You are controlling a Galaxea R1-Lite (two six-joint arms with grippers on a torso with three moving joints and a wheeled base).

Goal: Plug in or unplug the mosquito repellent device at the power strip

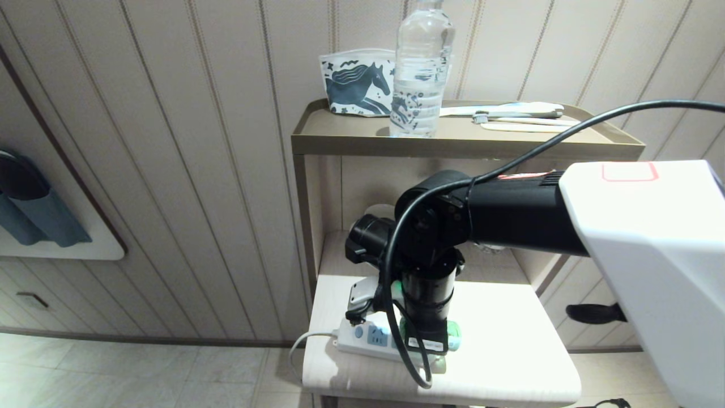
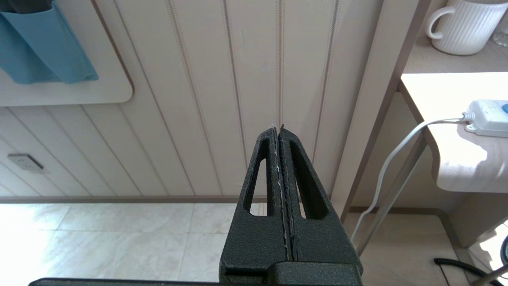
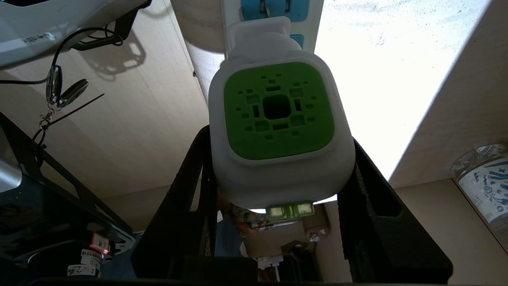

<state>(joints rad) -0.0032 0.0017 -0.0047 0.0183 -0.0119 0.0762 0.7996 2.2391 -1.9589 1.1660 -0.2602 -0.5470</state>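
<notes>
Head view: the right arm reaches over the white surface (image 1: 510, 340) and points down at the power strip (image 1: 374, 338), which lies near the surface's front left edge with its white cord (image 1: 300, 343) hanging off the side. Green parts of the mosquito repellent device (image 1: 453, 335) show beside the wrist, directly over the strip; the right end effector itself is hidden beneath the arm here. Above the strip, a shelf (image 1: 351, 144) carries a clear water bottle (image 1: 422, 68), a horse-printed pouch (image 1: 357, 82) and pale utensils (image 1: 521, 113).

Left wrist view: the left end effector (image 2: 279, 131) hangs beside the surface, well apart from the power strip, its fingers clenched together on nothing, pointing at the panelled wall (image 2: 198, 99). The strip's button end shows at the surface edge, with a white mug (image 2: 466, 26) on the level behind it.

Right wrist view: the right end effector (image 3: 279, 174) grasps the mosquito repellent device, one dark finger (image 3: 190, 206) on each flank of its white head. The green vented face looks toward the camera. The device's plug end meets the power strip at a light-blue socket face; whether the pins are fully seated cannot be told.
</notes>
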